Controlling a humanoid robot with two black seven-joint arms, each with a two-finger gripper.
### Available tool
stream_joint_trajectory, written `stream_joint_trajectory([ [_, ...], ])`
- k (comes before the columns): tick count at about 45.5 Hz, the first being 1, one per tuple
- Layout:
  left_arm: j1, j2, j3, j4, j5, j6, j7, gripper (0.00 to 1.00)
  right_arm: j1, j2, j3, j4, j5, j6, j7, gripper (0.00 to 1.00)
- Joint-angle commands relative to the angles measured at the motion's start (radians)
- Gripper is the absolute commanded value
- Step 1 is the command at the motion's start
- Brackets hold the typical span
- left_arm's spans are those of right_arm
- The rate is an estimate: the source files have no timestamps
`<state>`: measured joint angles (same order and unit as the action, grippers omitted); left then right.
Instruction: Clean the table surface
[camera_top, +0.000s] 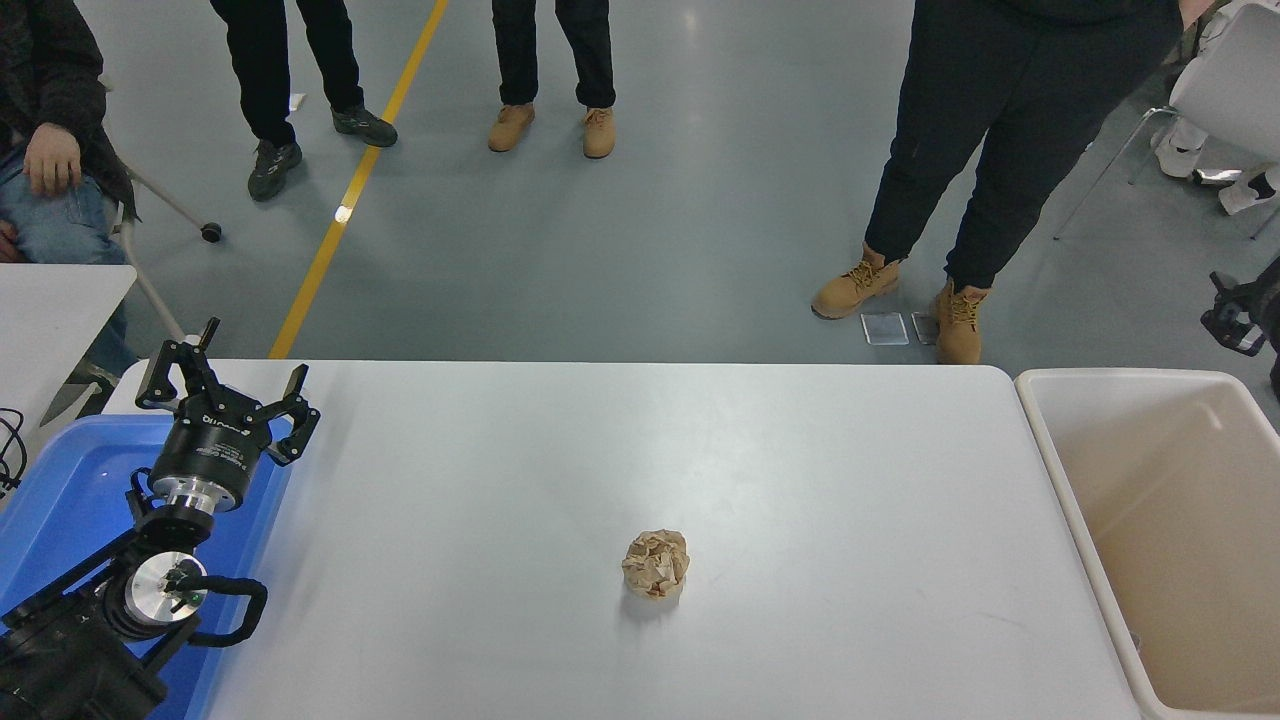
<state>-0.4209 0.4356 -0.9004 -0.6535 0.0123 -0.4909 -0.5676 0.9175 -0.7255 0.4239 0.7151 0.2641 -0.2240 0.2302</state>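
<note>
The black right hand (1238, 318) shows only as a sliver at the picture's right edge, above the beige plastic bin (1060, 470); its fingers cannot be made out. The bin's right side and near end are cropped. The standing people are cropped above the legs.
</note>
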Motion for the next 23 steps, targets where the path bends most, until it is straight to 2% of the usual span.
stream_joint_trajectory([
  [1,0.001,0.000,0.000,0.000,0.000,0.000,0.000,0.99,-0.008,0.067,0.072,0.007,0.012,-0.015,0.017,0.99],
  [23,-0.001,0.000,0.000,0.000,0.000,0.000,0.000,0.99,-0.129,0.207,0.125,0.001,-0.117,-0.006,0.138,0.99],
])
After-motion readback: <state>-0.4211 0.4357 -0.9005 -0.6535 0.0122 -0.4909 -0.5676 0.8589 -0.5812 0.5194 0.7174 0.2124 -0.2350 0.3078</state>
